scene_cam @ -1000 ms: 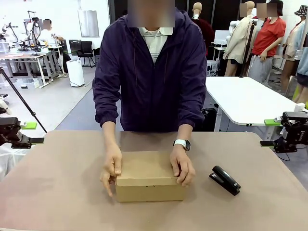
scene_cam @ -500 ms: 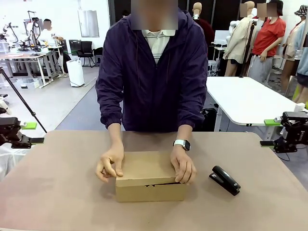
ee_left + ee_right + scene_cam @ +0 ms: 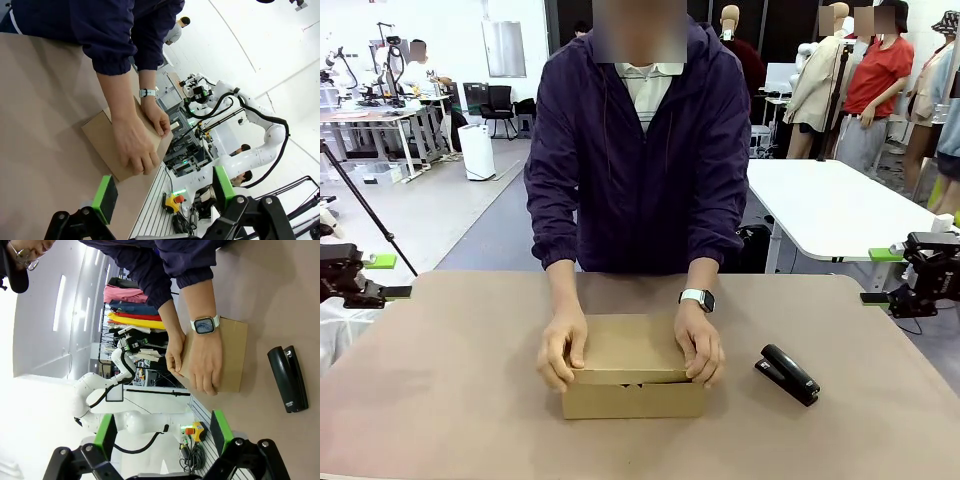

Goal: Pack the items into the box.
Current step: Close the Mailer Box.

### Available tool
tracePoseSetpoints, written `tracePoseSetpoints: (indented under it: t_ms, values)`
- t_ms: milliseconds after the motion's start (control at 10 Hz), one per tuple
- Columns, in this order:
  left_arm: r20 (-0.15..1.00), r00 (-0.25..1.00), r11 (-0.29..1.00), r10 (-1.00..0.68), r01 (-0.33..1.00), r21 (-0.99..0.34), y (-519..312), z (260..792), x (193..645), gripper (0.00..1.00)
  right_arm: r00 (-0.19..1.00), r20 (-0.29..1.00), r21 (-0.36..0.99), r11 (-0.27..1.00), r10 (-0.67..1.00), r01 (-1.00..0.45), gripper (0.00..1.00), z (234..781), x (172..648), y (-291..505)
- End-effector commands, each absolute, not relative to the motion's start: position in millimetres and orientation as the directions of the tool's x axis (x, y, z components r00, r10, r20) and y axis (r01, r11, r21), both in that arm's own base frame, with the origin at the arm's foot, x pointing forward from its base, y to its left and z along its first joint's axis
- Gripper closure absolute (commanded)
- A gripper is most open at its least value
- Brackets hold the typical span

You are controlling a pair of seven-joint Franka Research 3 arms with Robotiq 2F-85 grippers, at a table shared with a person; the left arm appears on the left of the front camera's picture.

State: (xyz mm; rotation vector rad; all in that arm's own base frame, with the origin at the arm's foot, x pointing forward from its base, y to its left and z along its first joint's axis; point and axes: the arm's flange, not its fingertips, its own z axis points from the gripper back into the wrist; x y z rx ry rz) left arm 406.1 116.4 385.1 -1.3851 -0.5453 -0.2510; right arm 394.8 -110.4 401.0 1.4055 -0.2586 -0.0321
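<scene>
Two hands on the box [image 3: 632, 378]: the person's hands, one [image 3: 563, 348] at the picture-left end of the lid and one [image 3: 698, 345] at the picture-right end, fingers curled over the near edge. Plain tan cardboard, sitting mid-table [image 3: 440, 390], nearer the robot's side than the person's. Lid flap lies down over the top; a thin dark gap shows under its front lip, so it may not be fully seated — hard to judge from the front view. No print, label or logo readable on the cardboard in any view.

Watch [image 3: 698, 298] with a pale band on the wrist at picture-right; in the right wrist view its face [image 3: 204, 325] is lit, but the figures are too small to read.

Black stapler [image 3: 787, 374] lies flat on the table to the picture-right of the box, apart from it. White brand lettering on its end.

Left end effector [image 3: 382, 276] parked at the table's left edge, well apart from the box, green pads [image 3: 106, 198] spread wide, nothing between them. Right end effector [image 3: 883, 275] at the right edge, likewise wide and empty, pads [image 3: 219, 432] apart.
</scene>
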Motion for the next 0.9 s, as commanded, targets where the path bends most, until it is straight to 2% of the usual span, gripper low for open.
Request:
tracePoseSetpoints:
  t_ms: [0,800]
  values:
    - [0.509,0.85,0.192,0.137,0.481,-0.855,117.1,388.6,403.2,0.0,0.97,0.177,0.975,0.167,-0.166,-0.149,0.0,405.5,396.2,-110.7]
    - [0.509,0.85,0.192,0.137,0.481,-0.855,117.1,388.6,403.2,0.0,0.97,0.177,0.975,0.167,-0.166,-0.149,0.0,405.5,396.2,-110.7]
